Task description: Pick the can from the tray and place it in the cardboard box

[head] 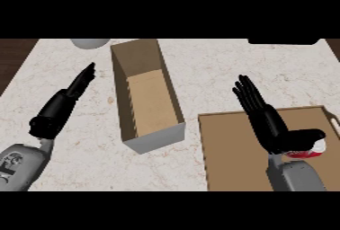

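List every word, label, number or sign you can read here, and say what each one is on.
None can be read.
The can, red and white beside the right hand on the tray: no print can be made out.
The cardboard box: plain walls, no print.
Left forearm: a small dark mark, too blurred to read.

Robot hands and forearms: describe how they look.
Both forearms are smooth grey shells; the left forearm carries a small dark marking. Each ends in a black wrist cuff and a glossy black robot hand with slender fingers: left robot hand, right robot hand.
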